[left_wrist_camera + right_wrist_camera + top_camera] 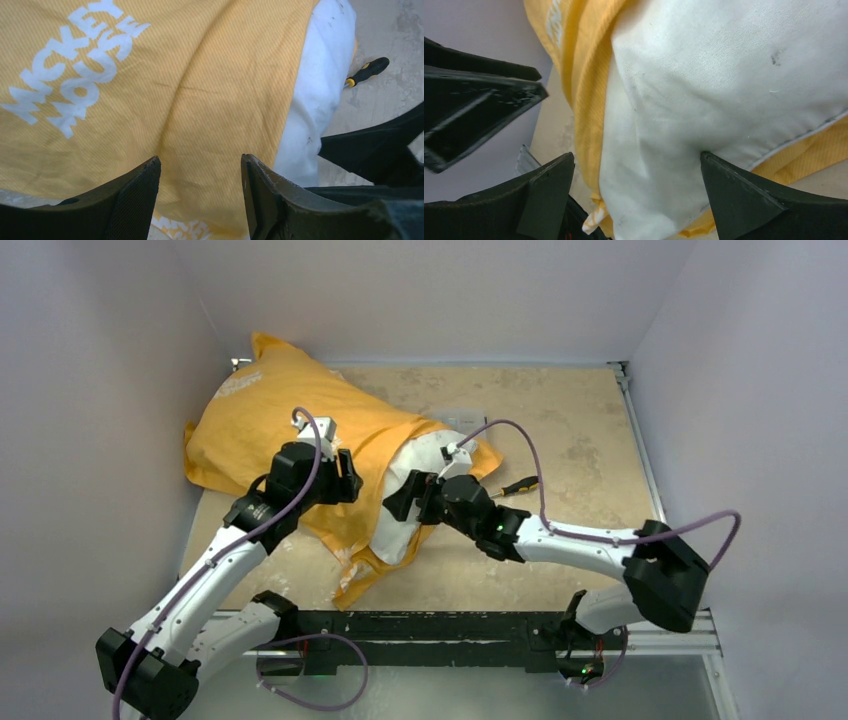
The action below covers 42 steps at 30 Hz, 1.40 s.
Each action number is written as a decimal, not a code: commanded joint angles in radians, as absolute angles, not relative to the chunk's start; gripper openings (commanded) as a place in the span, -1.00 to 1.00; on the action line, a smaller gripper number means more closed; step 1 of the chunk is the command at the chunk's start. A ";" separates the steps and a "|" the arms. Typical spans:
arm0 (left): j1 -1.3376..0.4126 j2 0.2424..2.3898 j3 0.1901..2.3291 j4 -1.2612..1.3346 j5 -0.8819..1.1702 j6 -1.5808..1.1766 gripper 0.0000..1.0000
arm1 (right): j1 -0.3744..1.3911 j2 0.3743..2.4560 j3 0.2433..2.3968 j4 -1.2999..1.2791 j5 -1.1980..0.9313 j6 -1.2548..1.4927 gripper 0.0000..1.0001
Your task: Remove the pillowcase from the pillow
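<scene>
Top external, pillowcase (270,420) hiding most of pillow (400,525), one end exposed

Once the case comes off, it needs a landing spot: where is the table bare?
Bare table lies back right, between the screwdriver and the right rail. Crowded: the left half, filled by the pillowcase and pillow.

I see the pillowcase (200,100) as matt orange woven cloth, finely ribbed (the white lettering looks printed flat). The pillow (734,75) is matt white cloth, smudged with dark specks. The left gripper (200,160) has fingers (130,200) of matt black plastic, one pad finely textured. The table (560,430) looks mottled and stone-like.
</scene>
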<state>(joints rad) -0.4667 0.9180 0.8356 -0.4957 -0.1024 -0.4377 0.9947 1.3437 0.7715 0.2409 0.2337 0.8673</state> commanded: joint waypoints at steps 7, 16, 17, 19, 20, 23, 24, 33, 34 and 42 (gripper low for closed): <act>-0.462 0.933 0.807 -0.450 -0.007 -0.486 0.18 | 0.977 1.637 0.816 0.404 0.138 0.911 0.05; -0.462 0.959 0.749 -0.446 0.051 -0.515 0.18 | 0.977 1.571 0.836 0.414 0.154 0.868 -1.00; -0.462 0.964 0.744 -0.445 0.052 -0.519 0.18 | 0.977 1.555 0.836 0.414 0.157 0.867 -1.00; -0.462 0.966 0.725 -0.440 0.051 -0.530 0.18 | 0.977 1.526 0.835 0.414 0.162 0.865 -1.00; -0.462 0.964 0.715 -0.434 0.055 -0.537 0.18 | 0.977 1.516 0.835 0.414 0.165 0.864 -1.00; -0.462 0.958 0.675 -0.399 0.090 -0.569 0.18 | 0.977 1.497 0.837 0.415 0.164 0.859 -1.00; -0.462 0.960 0.652 -0.374 0.099 -0.589 0.17 | 0.977 1.493 0.838 0.418 0.160 0.854 -1.00; -0.462 0.992 0.599 -0.234 -0.076 -0.718 -1.00 | 0.975 1.321 0.827 0.331 0.249 0.849 -1.00; -0.462 0.986 0.617 -0.252 -0.117 -0.708 -1.00 | 0.972 1.280 0.817 0.309 0.274 0.850 -1.00; -0.453 0.960 0.794 -0.416 -0.457 -0.593 -1.00 | 0.929 0.927 0.806 0.099 0.469 0.862 -1.00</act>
